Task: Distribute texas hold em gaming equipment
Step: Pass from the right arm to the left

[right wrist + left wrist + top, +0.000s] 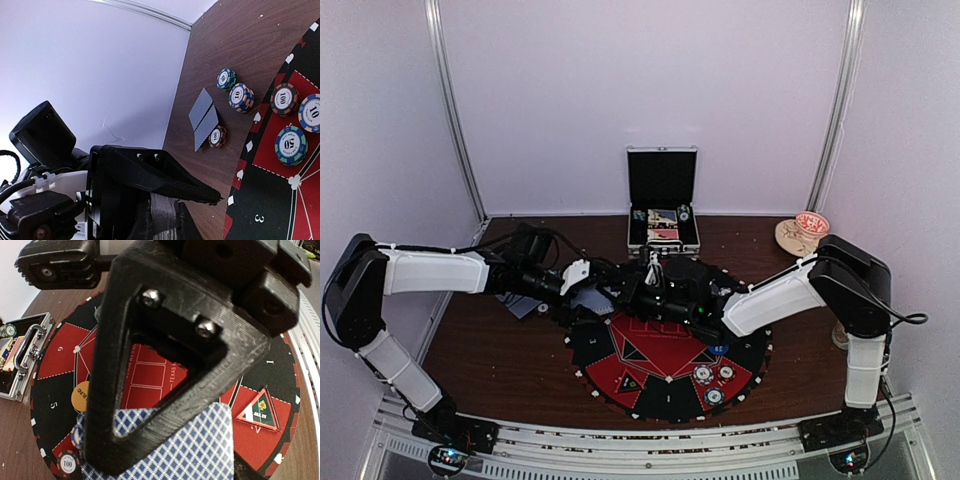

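Dealing step. The right gripper (665, 295) is clamped shut over the far edge of the mat (55, 405), on what looks like the card deck (161, 217); the view is poor. The left gripper (618, 290) meets it there with a blue-checked card (195, 450) under its finger, but I can't tell if the card is pinched. Two dealt cards (204, 117) lie on the table just off the mat's left edge, with chip stacks (241, 96) beside them. Next: pinch firmly, slide one card clear without dragging others, and carry it to an unserved seat.
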{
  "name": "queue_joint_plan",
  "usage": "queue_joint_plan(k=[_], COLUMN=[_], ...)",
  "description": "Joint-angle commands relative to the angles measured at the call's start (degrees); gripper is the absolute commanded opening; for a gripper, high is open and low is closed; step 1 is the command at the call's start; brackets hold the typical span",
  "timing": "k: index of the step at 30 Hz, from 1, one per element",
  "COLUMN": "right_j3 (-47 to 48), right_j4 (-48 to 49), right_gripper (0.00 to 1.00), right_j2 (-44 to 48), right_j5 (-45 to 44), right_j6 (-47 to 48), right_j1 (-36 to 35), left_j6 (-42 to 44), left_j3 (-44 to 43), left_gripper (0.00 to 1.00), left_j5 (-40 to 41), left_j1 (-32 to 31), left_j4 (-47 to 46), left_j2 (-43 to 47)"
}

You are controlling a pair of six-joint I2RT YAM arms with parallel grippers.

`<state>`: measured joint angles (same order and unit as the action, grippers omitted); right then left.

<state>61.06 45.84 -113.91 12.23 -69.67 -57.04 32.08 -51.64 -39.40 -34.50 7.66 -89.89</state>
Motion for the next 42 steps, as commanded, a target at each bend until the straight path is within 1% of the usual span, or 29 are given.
queue_joint_plan(k=[1, 5, 10, 11, 14, 17, 23, 29, 33, 42], right_j3=[1.68, 1.62, 1.81, 1.93, 2.52, 2.64, 3.87, 4.25, 6.17, 8.51], right_j4=[0.49, 0.51, 0.56, 0.1, -1.42, -2.4, -2.49, -3.03, -6.15, -9.95], right_gripper=[0.0, 0.0, 0.0, 0.01, 0.24, 0.32, 0.36, 0.45, 0.51, 0.51], right_j2=[-0.75, -0.91, -0.93, -0.97, -1.03, -1.25, -3.79, -4.97, -6.19, -8.61], right_j5=[-0.6, -0.64, -0.56, -0.42, 0.22, 0.6, 4.74, 6.86, 8.54, 10.05], right_j6=[0.42, 0.5, 0.64, 1.01, 2.14, 2.89, 2.89, 3.64, 5.28, 7.5], right_j1=[0.02, 0.01, 0.18, 0.23, 0.28, 0.49, 0.55, 0.53, 0.29, -0.02], left_j6=[0.44, 0.44, 0.19, 0.14, -0.12, -0.13, -0.43, -0.04, 0.3, 1.14], left_j3=[-0.75, -0.74, -0.37, -0.27, -0.26, 0.04, -0.79, -1.74, -2.24, -2.0], left_gripper=[0.62, 0.53, 0.49, 0.49, 0.44, 0.42, 0.41, 0.41, 0.41, 0.41], left_j5=[-1.61, -1.15, -0.27, 0.08, 1.47, 2.44, 3.69, 4.18, 3.79, 2.9], left_j1=[-0.48, -0.49, -0.49, -0.55, -0.53, -0.5, -0.53, -0.54, -0.51, -0.53], left_j4=[-0.89, -0.81, -0.81, -0.74, -0.19, 0.13, 1.87, 3.73, 4.57, 5.25], left_j2=[0.34, 0.24, 0.06, 0.06, 0.15, 0.41, 0.51, -0.72, -1.72, -1.66])
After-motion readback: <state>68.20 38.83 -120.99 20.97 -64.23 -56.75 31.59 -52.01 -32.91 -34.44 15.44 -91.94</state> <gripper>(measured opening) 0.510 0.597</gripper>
